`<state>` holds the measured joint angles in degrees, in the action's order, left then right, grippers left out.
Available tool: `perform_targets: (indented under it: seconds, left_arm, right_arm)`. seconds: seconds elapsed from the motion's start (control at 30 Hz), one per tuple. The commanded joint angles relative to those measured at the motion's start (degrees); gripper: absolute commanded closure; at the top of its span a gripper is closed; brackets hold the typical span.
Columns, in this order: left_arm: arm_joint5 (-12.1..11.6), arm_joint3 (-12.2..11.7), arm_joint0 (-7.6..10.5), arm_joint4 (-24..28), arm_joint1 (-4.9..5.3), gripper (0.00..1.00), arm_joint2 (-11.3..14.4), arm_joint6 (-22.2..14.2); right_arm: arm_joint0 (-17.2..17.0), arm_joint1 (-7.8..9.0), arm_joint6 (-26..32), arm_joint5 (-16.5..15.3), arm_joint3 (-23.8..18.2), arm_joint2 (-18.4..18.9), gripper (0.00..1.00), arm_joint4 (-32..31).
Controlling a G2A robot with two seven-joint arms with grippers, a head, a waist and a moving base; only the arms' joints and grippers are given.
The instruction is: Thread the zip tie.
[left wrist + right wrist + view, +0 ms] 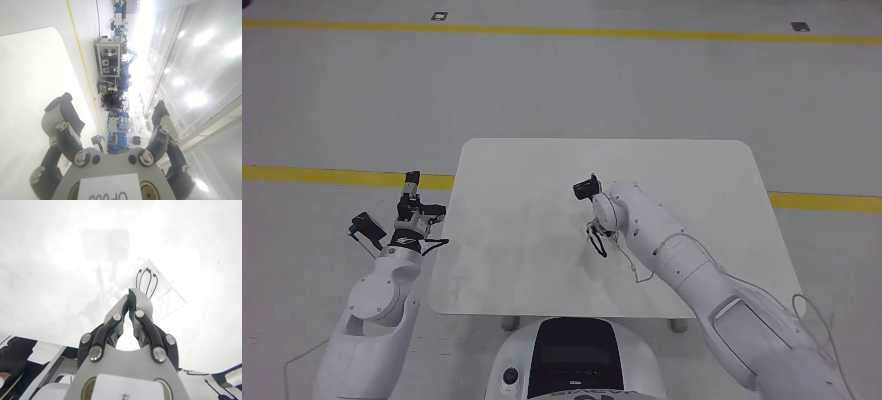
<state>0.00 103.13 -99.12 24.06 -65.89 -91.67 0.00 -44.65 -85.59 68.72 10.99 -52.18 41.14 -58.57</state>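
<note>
right hand [130,296] pinched closed | zip ties [148,281] just beyond, in clear tray [175,298]

No readable text, white label [110,184] print cut off

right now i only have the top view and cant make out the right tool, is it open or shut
Observer: Shut. In the right wrist view, the right tool has its fingers pressed together.
Operator: whats under it
Observer: A clear tray lying on the table, holding a few black zip ties. Their tails run behind the fingertips, so I cannot tell whether one is gripped.
Operator: and the other arm
Observer: The left wrist view shows the left tool wide open, with nothing between its fingers.
</note>
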Motion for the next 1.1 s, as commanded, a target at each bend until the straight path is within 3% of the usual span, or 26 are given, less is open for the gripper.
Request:
perform_targets:
  seconds: [0.0,0.47,0.67,0.73,0.8,1.07]
  left_arm:
    - [0.0,0.0,0.0,0.0,0.0,0.0,0.0,0.0]
    - [0.0,0.0,0.0,0.0,0.0,0.0,0.0,0.0]
    - [0.0,0.0,0.0,0.0,0.0,0.0,0.0,0.0]
    - [0.0,0.0,0.0,0.0,0.0,0.0,0.0,0.0]
    - [0.0,0.0,0.0,0.0,0.0,0.0,0.0,0.0]
    - [0.0,0.0,0.0,0.0,0.0,0.0,0.0,0.0]
  right_arm:
    - [0.45,-0.43,-0.24,-0.51,1.15,-0.41,1.0,0.4]
    - [1.83,-2.37,-1.68,-5.07,4.99,-1.66,1.0,2.56]
    - [1.96,-2.57,-3.09,-1.52,5.75,-1.17,1.0,1.11]
    - [1.95,-2.64,-3.31,-0.18,5.79,-1.17,0.84,0.23]
    - [1.92,-2.7,-3.34,0.37,5.76,-1.15,0.81,-0.25]
    - [2.08,-3.06,-3.49,1.49,6.93,-0.87,0.87,-1.57]
